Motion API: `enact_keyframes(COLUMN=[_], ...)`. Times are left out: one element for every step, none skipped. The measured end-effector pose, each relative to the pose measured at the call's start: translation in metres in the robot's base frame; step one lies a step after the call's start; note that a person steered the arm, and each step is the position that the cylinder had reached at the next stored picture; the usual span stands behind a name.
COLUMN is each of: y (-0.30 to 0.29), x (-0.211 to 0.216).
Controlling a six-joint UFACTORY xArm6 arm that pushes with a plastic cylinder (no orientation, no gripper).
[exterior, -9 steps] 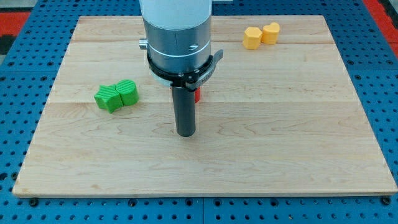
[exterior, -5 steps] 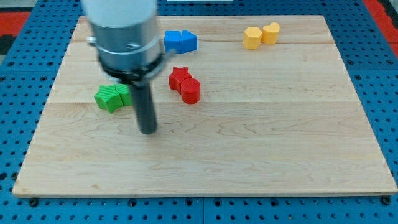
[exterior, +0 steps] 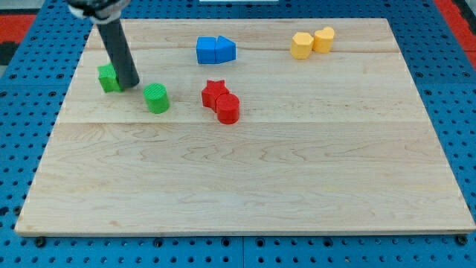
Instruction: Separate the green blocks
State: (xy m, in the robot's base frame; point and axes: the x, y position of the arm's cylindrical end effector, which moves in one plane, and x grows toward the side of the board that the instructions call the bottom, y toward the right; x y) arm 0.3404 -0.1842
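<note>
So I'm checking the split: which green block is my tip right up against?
The green block at the view's left; my tip sits at its right edge. The green cylinder stands apart, further right and lower.

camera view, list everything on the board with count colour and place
green cylinder: 1, green, left part, apart from the other green block
green block: 1, green, far left, partly hidden behind the rod, shape unclear
blue blocks: 2, blue, top middle, touching
red blocks: 2, red, middle, touching
yellow blocks: 2, yellow, top right, touching
wooden board: 1, light wood, on blue pegboard
my tip: 1, dark, between the two green blocks
</note>
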Motion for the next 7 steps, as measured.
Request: enact_keyframes(y=[0.002, -0.021, -0.04, -0.058, -0.054, -0.046, -0.033], x=[0.017, 0.038, 0.057, 0.013, -0.039, -0.032, -0.031])
